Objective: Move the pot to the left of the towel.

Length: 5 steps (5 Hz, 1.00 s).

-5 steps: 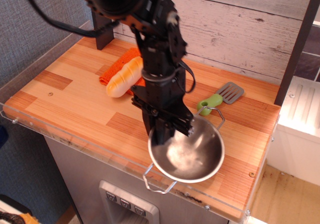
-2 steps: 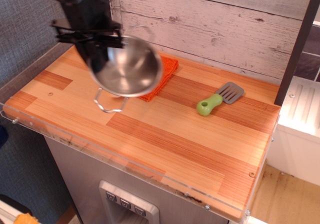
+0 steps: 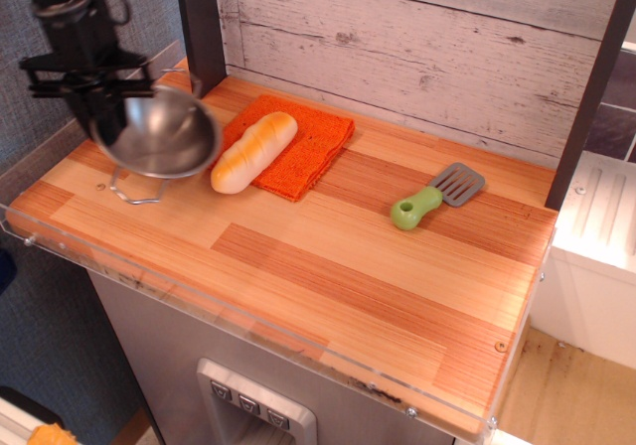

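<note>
Striped wooden countertop (image 3: 328,266) below: black gripper (image 3: 99,92) pinches the shiny round steel pot (image 3: 159,137), tilted left of the orange square towel (image 3: 303,147), nothing visible inside. Tan bread roll (image 3: 253,152) lies across the towel; green-handled grey spatula (image 3: 435,197) well right.

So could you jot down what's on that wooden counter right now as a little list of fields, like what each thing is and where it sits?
pot: shiny steel, tilted, held at the counter's left end, left of the towel
end effector: dark, gripping the pot's left rim
towel: orange, flat near the back wall
bread roll: tan, lying on the towel's left edge, partly overhanging
spatula: green handle, grey blade, right of the towel, apart from it
counter: striped wood
</note>
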Tool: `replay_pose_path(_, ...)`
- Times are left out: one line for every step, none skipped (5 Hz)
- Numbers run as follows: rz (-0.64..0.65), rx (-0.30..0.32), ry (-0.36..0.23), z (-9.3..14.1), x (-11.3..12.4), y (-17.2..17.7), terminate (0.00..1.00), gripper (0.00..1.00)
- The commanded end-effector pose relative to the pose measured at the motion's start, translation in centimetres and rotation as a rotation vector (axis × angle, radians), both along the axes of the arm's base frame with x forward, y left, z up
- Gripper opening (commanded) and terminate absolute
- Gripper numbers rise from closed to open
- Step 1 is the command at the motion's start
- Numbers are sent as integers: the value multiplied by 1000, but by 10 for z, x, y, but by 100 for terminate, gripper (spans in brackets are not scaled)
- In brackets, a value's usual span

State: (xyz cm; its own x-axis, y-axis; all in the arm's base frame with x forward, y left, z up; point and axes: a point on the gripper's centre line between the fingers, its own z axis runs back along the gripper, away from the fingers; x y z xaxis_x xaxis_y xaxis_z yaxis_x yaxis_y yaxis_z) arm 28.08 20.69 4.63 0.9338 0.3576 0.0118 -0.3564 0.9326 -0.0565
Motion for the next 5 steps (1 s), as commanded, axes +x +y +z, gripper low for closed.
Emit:
replay_pose_path(70,35,-11,-3,-3,42,0,0)
replay_pose_path(57,0,-15,-11,0,39,0,0)
replay_pose_path(59,-10,-17,-9,-2,39,0,100)
replay_pose_path(38,-4,-32,1,-6,40,0,100)
replay_pose_path(-2,28,-62,22,-9,35,0,100)
